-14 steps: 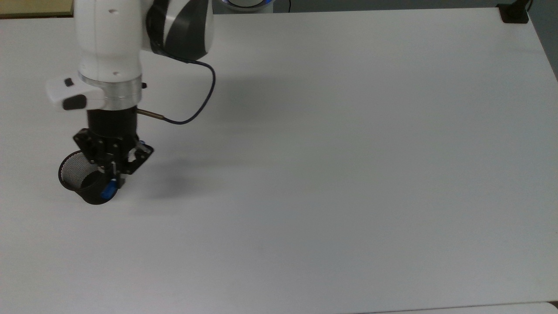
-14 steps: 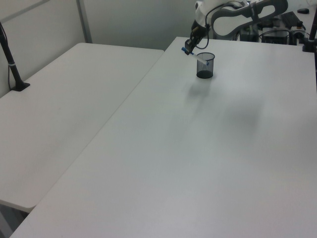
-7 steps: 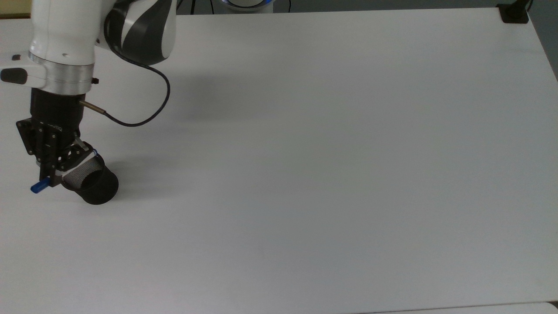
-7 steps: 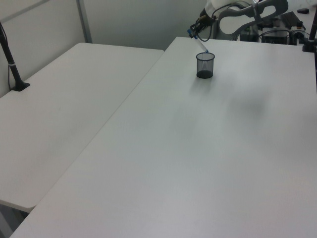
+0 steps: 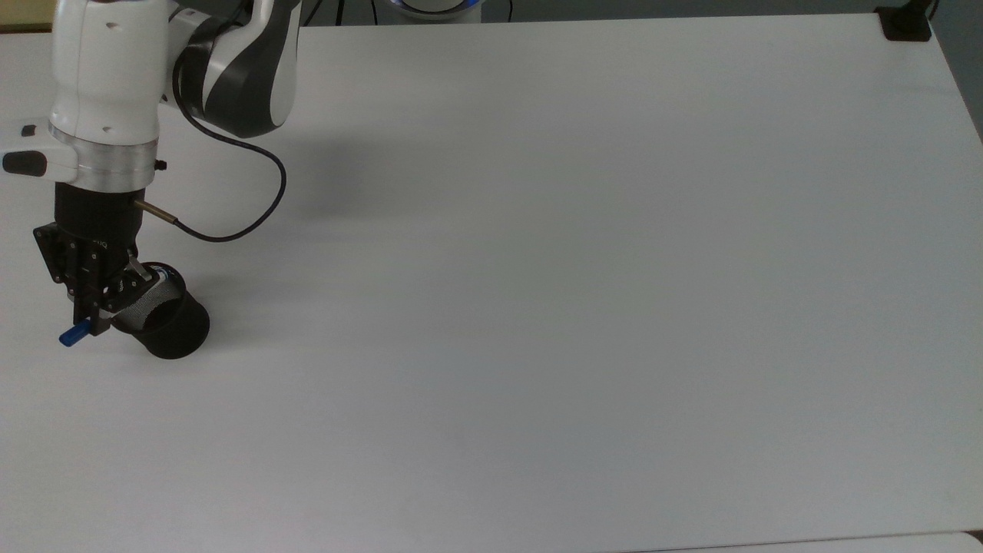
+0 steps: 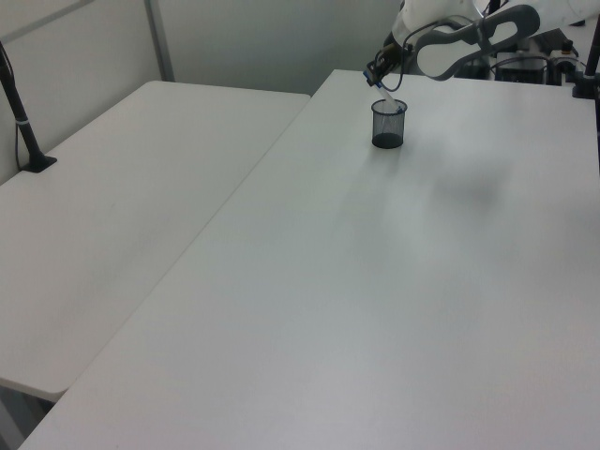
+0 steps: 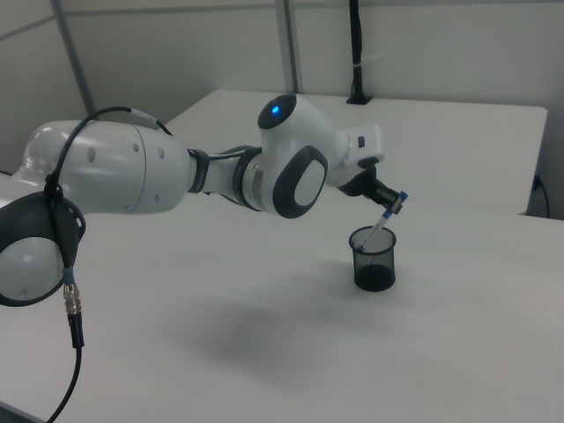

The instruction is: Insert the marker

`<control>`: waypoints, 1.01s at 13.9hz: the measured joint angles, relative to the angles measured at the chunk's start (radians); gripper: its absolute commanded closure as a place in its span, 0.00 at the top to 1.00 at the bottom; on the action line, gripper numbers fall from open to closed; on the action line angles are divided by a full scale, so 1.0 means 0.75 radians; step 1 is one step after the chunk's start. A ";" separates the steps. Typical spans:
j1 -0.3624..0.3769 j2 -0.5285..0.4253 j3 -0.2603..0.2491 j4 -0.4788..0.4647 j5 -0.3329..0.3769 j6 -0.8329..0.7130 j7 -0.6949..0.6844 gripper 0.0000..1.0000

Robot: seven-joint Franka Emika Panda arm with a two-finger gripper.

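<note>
One marker, white with blue ends. One black mesh cup near a corner of its tabletop. One robot arm with one gripper and one dark cable. Two white tables: the second table runs along the first's long edge. One black post stands on the second table's edge.

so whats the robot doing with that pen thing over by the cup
A single robot arm holds a blue-capped marker in its pincer, tilted over a black mesh cup near the edge of the white table. In the right view the marker's lower end dips just inside the cup's rim while the capped end sticks out past the pincer. The marker is partway in and not yet released.
</note>
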 measured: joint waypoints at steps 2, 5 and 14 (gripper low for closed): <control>0.000 0.007 0.000 0.000 0.000 0.001 0.001 0.73; 0.000 0.007 0.000 0.001 0.000 0.001 0.010 0.90; 0.109 -0.056 0.092 0.010 0.000 -0.104 0.020 1.00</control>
